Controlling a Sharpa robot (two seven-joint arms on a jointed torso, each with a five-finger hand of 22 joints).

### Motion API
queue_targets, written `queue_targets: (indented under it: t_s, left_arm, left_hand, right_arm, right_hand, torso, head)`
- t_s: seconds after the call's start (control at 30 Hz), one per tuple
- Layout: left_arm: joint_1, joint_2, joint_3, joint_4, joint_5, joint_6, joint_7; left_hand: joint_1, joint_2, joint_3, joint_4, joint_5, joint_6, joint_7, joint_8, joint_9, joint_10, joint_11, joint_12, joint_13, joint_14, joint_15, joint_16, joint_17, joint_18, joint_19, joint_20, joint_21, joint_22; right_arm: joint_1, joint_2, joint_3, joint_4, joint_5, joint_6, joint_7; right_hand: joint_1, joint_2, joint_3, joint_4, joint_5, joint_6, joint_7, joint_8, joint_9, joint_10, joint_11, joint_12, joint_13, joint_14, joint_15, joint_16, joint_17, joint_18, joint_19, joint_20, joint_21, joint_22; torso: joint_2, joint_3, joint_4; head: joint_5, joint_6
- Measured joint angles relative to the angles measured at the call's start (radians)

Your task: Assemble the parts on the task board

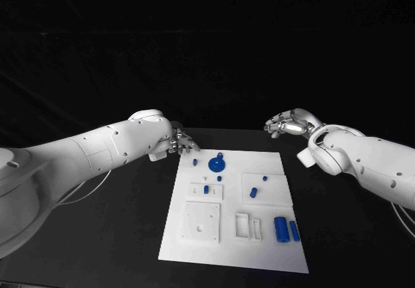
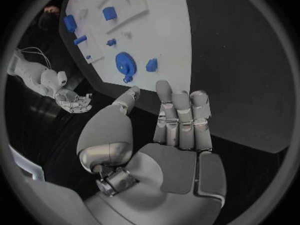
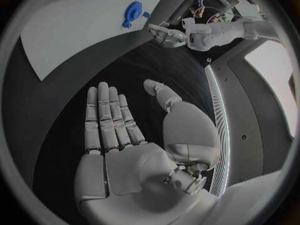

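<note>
Left hand (image 2: 169,150) hangs over the black table (image 2: 250,75), palm bare, fingers (image 2: 181,117) straight and together, holding nothing. Just past the fingertips lies the white task board (image 2: 156,20), with a blue gear (image 2: 125,62) and small blue parts (image 2: 152,65) on it. Beyond, the right hand (image 2: 74,101) hovers with fingers curled.

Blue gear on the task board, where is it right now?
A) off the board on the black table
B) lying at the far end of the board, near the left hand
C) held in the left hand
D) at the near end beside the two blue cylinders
B: the blue gear lies on the task board at its far end, close to the left hand, which holds nothing.
</note>
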Motion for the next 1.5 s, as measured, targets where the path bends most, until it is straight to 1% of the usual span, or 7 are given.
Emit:
queue_targets:
  t_s: [0.3, 0.7, 0.93, 1.17, 1.27, 1.37, 1.5]
  left_arm:
    - [-0.023, 0.025, 0.000, -0.035, -0.006, 0.046, 0.003]
    - [-0.026, 0.029, 0.000, -0.043, -0.003, 0.084, 0.007]
    - [-0.025, 0.028, 0.002, -0.039, -0.001, 0.109, 0.008]
    - [-0.025, 0.026, 0.003, -0.038, 0.001, 0.117, 0.012]
    - [-0.025, 0.026, 0.003, -0.039, 0.004, 0.117, 0.014]
    - [-0.025, 0.025, 0.003, -0.040, 0.008, 0.116, 0.015]
    - [-0.025, 0.025, 0.003, -0.041, 0.015, 0.116, 0.015]
  left_hand:
    - [-0.004, 0.006, -0.011, -0.005, 0.000, -0.004, 0.003, -0.005, -0.004, -0.004, 0.004, 0.004, -0.001, -0.004, 0.004, 0.004, 0.000, 0.000, 0.000, 0.000, -0.006, 0.003]
    - [-0.018, 0.021, -0.020, 0.004, -0.010, -0.015, 0.006, -0.018, -0.012, -0.007, 0.007, 0.005, -0.001, -0.005, 0.004, 0.004, 0.000, -0.001, 0.000, 0.000, -0.006, 0.005]
    - [0.011, 0.049, -0.030, -0.025, -0.010, -0.018, 0.007, -0.026, -0.030, -0.011, 0.011, 0.013, -0.002, -0.012, 0.006, 0.009, 0.001, 0.000, -0.008, 0.000, -0.006, 0.013]
    - [0.016, 0.054, -0.037, -0.040, -0.010, -0.027, 0.009, -0.046, -0.042, -0.018, 0.018, 0.013, -0.003, -0.017, 0.011, 0.009, 0.001, -0.002, -0.008, 0.000, -0.006, 0.014]
    - [0.019, 0.073, -0.034, -0.043, -0.010, -0.028, 0.011, -0.046, -0.042, -0.018, 0.018, 0.017, -0.003, -0.017, 0.011, 0.012, 0.001, -0.003, -0.008, 0.000, -0.006, 0.014]
    - [0.034, 0.104, -0.030, -0.060, -0.010, -0.028, 0.011, -0.046, -0.043, -0.018, 0.018, 0.017, -0.004, -0.017, 0.011, 0.012, 0.001, -0.003, -0.008, 0.000, -0.006, 0.014]
    - [0.061, 0.140, -0.025, -0.097, 0.000, -0.025, 0.014, -0.046, -0.052, -0.018, 0.018, 0.021, -0.006, -0.018, 0.011, 0.014, 0.001, -0.004, -0.008, 0.000, -0.006, 0.014]
  right_arm:
    - [0.000, 0.001, 0.000, 0.008, -0.001, 0.000, 0.000]
    - [0.000, 0.002, 0.000, 0.008, -0.001, 0.000, -0.001]
    - [0.000, 0.004, 0.000, 0.006, -0.001, 0.000, -0.001]
    - [0.000, 0.004, 0.000, 0.005, -0.001, 0.000, -0.001]
    - [0.000, 0.004, 0.000, 0.005, -0.001, 0.000, -0.001]
    - [0.000, 0.004, 0.000, 0.005, -0.001, 0.000, -0.001]
    - [0.000, 0.005, 0.000, 0.005, -0.001, 0.000, -0.001]
  right_hand:
    - [0.000, 0.000, 0.000, 0.000, 0.000, 0.000, 0.000, 0.000, 0.000, 0.000, 0.000, 0.000, 0.000, 0.000, 0.000, 0.000, 0.000, 0.000, 0.000, 0.000, 0.000, 0.000]
    - [0.000, 0.000, 0.000, 0.000, 0.000, 0.000, 0.000, 0.000, 0.000, 0.000, 0.000, 0.000, -0.001, 0.000, 0.000, 0.000, 0.000, 0.000, 0.000, 0.000, 0.000, 0.001]
    - [0.000, 0.000, 0.000, 0.000, 0.000, 0.000, 0.000, 0.000, -0.001, 0.000, 0.000, 0.000, -0.001, 0.000, 0.000, 0.000, 0.000, 0.000, 0.000, 0.000, 0.000, 0.001]
    - [0.000, 0.000, 0.000, 0.000, 0.000, 0.000, 0.000, 0.000, -0.001, 0.000, 0.000, 0.000, -0.002, 0.000, 0.000, 0.000, 0.000, 0.000, 0.000, 0.000, 0.000, 0.001]
    - [0.000, 0.000, 0.000, 0.000, 0.000, 0.000, 0.000, 0.000, -0.001, 0.000, 0.000, 0.000, -0.002, 0.000, 0.000, 0.000, 0.000, 0.000, 0.000, 0.000, 0.000, 0.000]
    - [0.000, 0.000, 0.000, 0.000, 0.000, 0.000, 0.000, 0.000, -0.001, 0.000, 0.000, 0.000, -0.002, 0.000, 0.000, 0.000, 0.000, 0.000, 0.000, 0.000, 0.000, 0.000]
    - [0.000, 0.000, 0.000, 0.000, 0.000, 0.000, 0.000, 0.000, -0.001, 0.000, 0.000, 0.000, -0.002, 0.000, 0.000, 0.000, 0.000, 0.000, 0.000, 0.000, 0.000, 0.001]
  torso:
    - [0.003, -0.0020, -0.0021]
    - [0.006, -0.0032, -0.0051]
    - [0.006, -0.0032, -0.0043]
    - [0.006, -0.0036, -0.0043]
    - [0.006, -0.0037, -0.0044]
    - [0.006, -0.0037, -0.0044]
    - [0.006, -0.0036, -0.0044]
  head:
    - [-0.004, -0.003]
    - [-0.003, -0.007]
    - [-0.004, -0.011]
    - [-0.005, -0.012]
    - [-0.005, -0.012]
    - [-0.005, -0.012]
    - [-0.007, -0.015]
